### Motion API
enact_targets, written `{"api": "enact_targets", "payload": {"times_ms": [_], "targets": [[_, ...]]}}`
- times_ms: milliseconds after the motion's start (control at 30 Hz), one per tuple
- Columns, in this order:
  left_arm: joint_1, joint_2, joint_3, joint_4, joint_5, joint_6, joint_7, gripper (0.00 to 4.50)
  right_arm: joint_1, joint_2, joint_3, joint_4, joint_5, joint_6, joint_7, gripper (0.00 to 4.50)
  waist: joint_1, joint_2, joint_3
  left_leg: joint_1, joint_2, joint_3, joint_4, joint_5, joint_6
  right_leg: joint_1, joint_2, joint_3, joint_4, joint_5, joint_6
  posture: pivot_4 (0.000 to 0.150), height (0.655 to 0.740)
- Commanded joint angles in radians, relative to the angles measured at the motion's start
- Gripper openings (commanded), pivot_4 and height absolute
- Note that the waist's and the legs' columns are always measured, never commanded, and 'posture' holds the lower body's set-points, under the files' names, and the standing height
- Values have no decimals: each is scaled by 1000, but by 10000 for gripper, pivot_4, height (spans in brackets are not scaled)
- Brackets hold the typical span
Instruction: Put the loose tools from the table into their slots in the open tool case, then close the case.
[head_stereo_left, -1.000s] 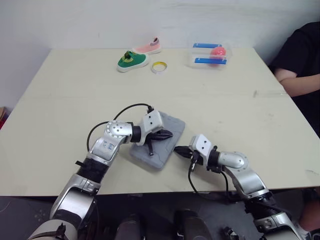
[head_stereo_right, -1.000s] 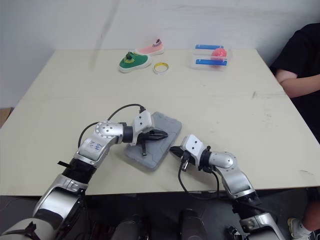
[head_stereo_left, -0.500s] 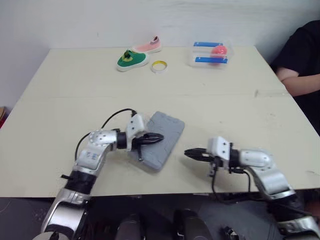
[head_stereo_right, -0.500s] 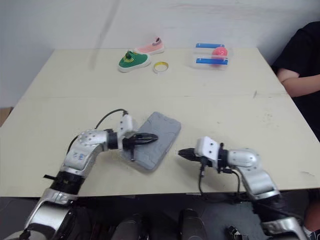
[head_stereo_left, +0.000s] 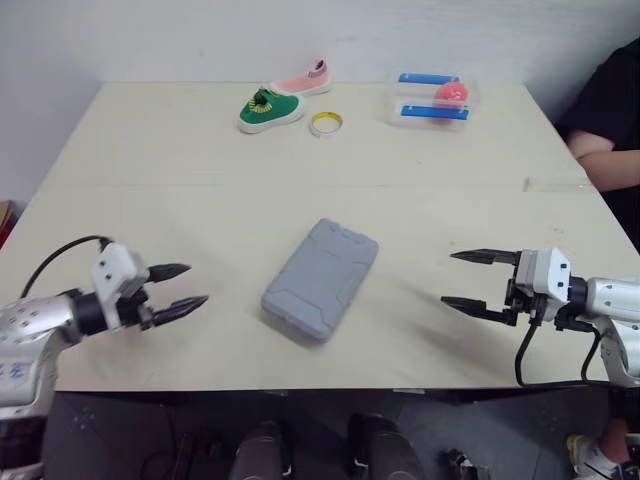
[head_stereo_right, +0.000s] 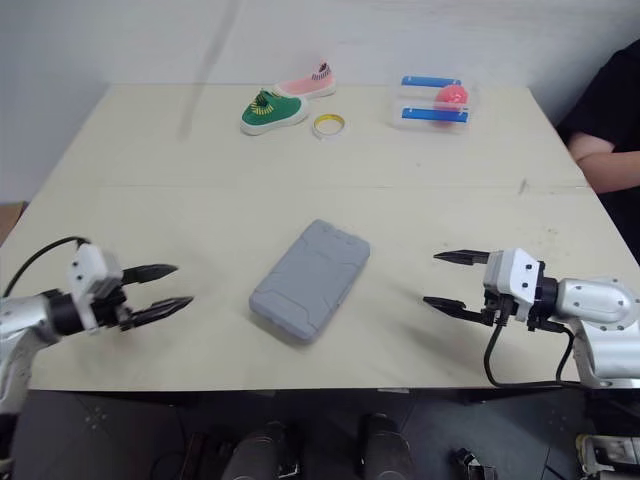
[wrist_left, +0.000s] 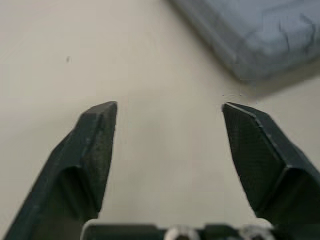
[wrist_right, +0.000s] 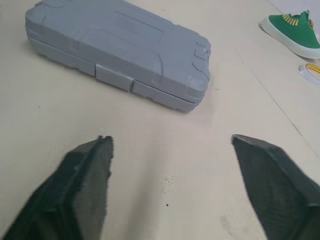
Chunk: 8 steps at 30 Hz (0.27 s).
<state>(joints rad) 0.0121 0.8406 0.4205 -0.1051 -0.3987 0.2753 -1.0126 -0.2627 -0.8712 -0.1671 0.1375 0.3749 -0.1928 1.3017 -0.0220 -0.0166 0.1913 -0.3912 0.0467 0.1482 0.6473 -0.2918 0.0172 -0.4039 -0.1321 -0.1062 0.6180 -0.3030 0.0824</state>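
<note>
The grey tool case (head_stereo_left: 322, 278) lies closed and flat near the middle of the table, its latches (wrist_right: 114, 78) facing my right side. My left gripper (head_stereo_left: 182, 287) hovers open over bare table well to the left of the case, with nothing between its fingers (wrist_left: 92, 145). My right gripper (head_stereo_left: 468, 280) stands open to the right of the case, pointing toward it, and is also empty; its fingers (wrist_right: 87, 172) frame bare table, with the case's long side beyond them, in the right wrist view. No loose tools lie on the table.
At the table's far edge sit a green shoe (head_stereo_left: 268, 110), a pink shoe (head_stereo_left: 302, 79), a yellow tape roll (head_stereo_left: 325, 123) and a clear box (head_stereo_left: 436, 97) holding blue and pink items. A person's arm (head_stereo_left: 606, 165) rests at the right edge.
Both grippers have pulled away from the case, the left one to the left and the right one to the right, and both have gone from shut to open. The camera view has shifted a little.
</note>
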Motion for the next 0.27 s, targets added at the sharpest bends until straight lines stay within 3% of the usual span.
{"api": "enact_targets", "payload": {"times_ms": [33,267], "targets": [[33,-9,94,-62,12,-41,75,44716,-49,-58,-46,40,4,-20,25,45000,4,0,0,0,0,0,0,-2,0,0,0,0,0,0,0,1500,7400],[43,-48,71,-116,52,-104,162,44716,-119,-44,-13,92,-2,-7,5,45000,3,1,0,-1,1,0,-2,-2,-1,-3,1,1,1,0,-1,1500,7400]]}}
